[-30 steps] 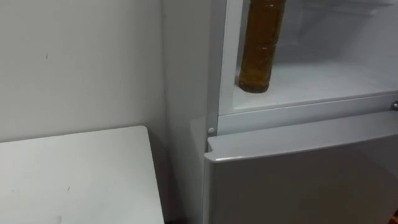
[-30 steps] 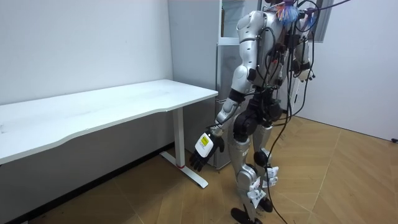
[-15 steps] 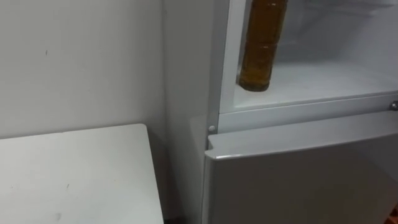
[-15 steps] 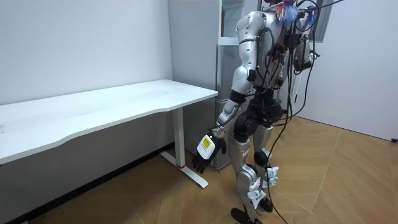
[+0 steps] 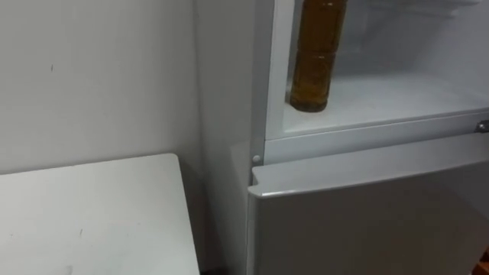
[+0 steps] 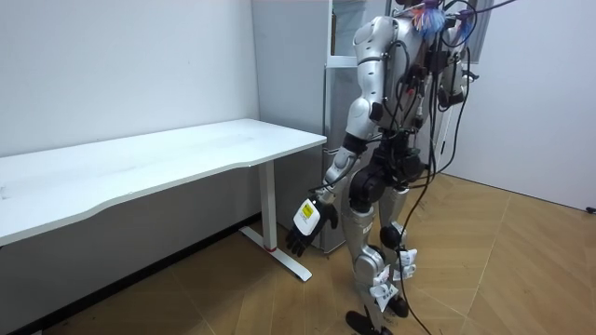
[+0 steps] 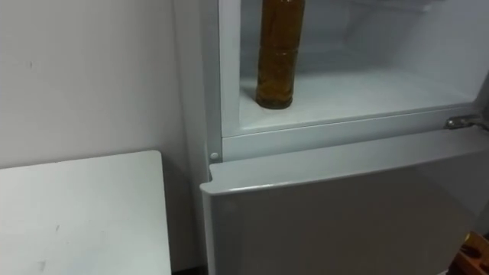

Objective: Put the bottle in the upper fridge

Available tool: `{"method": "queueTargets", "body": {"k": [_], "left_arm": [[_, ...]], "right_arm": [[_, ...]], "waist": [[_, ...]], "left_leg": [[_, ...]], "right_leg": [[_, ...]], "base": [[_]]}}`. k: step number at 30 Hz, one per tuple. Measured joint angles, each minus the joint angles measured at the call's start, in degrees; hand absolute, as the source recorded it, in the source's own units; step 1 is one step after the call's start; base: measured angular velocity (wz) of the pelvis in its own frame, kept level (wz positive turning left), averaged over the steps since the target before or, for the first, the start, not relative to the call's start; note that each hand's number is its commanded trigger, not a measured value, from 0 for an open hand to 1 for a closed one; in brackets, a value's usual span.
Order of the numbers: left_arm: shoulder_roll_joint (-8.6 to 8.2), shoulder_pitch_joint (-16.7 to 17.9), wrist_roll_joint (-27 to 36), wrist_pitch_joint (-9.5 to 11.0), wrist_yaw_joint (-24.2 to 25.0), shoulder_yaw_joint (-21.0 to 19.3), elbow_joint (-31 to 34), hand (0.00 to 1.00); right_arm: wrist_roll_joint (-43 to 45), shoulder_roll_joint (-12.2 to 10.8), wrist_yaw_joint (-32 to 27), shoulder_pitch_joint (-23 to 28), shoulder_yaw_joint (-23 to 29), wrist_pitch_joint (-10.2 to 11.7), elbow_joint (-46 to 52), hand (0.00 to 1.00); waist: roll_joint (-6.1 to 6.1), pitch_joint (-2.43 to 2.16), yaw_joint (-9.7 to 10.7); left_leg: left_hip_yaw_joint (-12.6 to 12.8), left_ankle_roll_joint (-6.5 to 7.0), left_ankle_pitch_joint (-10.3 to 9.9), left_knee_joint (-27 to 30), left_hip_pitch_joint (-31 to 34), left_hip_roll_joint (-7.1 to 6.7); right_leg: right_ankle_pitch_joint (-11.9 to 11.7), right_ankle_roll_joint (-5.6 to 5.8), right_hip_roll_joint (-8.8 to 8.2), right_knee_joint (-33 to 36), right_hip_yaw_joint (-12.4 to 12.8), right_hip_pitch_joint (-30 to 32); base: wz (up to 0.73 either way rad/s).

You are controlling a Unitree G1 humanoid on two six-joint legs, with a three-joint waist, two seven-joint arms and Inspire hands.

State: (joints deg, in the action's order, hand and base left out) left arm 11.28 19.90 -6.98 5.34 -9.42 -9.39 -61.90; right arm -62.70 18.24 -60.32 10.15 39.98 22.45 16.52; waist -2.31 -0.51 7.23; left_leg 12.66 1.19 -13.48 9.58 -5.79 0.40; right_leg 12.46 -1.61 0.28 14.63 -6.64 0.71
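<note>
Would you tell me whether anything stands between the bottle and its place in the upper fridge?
Nothing visible does. The bottle already stands upright on the upper fridge shelf, near its left edge, and the compartment is open in front. The left hand hangs low at the robot's side, empty.

Amber ribbed plastic bottle (image 5: 312, 65): upper part cut off by the top edge in both eye views. White upper fridge compartment (image 5: 397, 95): cut off at top and right. White lower fridge door (image 5: 367, 214): runs past the bottom and right edges. White flat table top (image 5: 92, 214): cut off at left and bottom. Room view: the robot's body hides most of the tall white fridge (image 6: 333, 112).
</note>
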Motion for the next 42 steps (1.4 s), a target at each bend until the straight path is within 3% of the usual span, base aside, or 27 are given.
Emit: {"method": "queueTargets", "body": {"k": [12, 21, 28, 32, 36, 42], "left_arm": [[-0.57, -0.1, -0.3, -0.5, 0.1, 0.0, -2.5, 0.00], [-0.60, -0.3, -0.1, -1.2, 0.1, 0.2, -3.3, 0.00], [-0.62, -0.3, 0.0, -1.2, 0.1, 0.7, -4.0, 0.00], [-0.99, -0.3, -0.1, -1.2, 0.1, 0.8, -4.0, 0.00], [-1.16, -0.4, -0.1, -1.0, -0.2, 3.4, -4.1, 0.00], [-1.42, -0.6, -0.1, -0.9, -0.2, 3.9, -4.8, 0.00]], "right_arm": [[11.4, -0.8, 0.1, 0.1, -0.7, -0.9, 0.0, 0.00], [13.8, -0.8, 1.5, 0.1, -6.3, -1.3, 0.1, 0.00], [14.3, -0.8, 3.3, 0.1, -8.0, -1.3, 0.1, 0.00], [20.6, -0.8, 3.6, 0.1, -9.4, -1.4, 0.1, 0.00], [28.4, -0.7, 4.1, 0.1, -11.5, -1.4, 0.2, 0.00], [33.0, -0.7, 5.6, 0.1, -14.0, -1.4, 3.3, 0.00]], "waist": [[0.18, 0.05, -1.1], [-0.63, 0.51, -1.5], [-0.67, 0.53, -1.8], [-0.64, 0.53, -2.3], [-0.52, 0.51, -2.7], [0.17, 0.40, -2.9]], "left_leg": [[-0.1, 0.00, 0.0, 0.0, -0.2, -0.03], [0.1, 0.00, 0.0, 0.0, -0.5, -0.05], [0.1, 0.00, 0.0, -0.1, -1.0, -0.04], [0.3, 0.00, 0.0, 0.0, -0.8, 0.02], [0.3, 0.00, 0.0, 0.1, -0.8, 0.02], [0.2, 0.00, 0.0, 0.1, -0.7, 0.02]], "right_leg": [[0.0, 0.01, -0.04, 0.2, 0.2, 0.0], [0.0, 0.02, -0.06, 0.1, 0.3, -0.3], [0.0, 0.03, 0.03, 0.0, 0.5, -0.7], [0.0, 0.00, 0.06, 0.0, 0.6, -0.5], [0.0, -0.01, 0.02, 0.2, 0.6, -0.5], [0.0, -0.01, 0.01, 0.2, 0.3, -0.6]], "base": [[-0.01], [0.00], [-0.02], [0.00], [0.00], [0.00]]}}
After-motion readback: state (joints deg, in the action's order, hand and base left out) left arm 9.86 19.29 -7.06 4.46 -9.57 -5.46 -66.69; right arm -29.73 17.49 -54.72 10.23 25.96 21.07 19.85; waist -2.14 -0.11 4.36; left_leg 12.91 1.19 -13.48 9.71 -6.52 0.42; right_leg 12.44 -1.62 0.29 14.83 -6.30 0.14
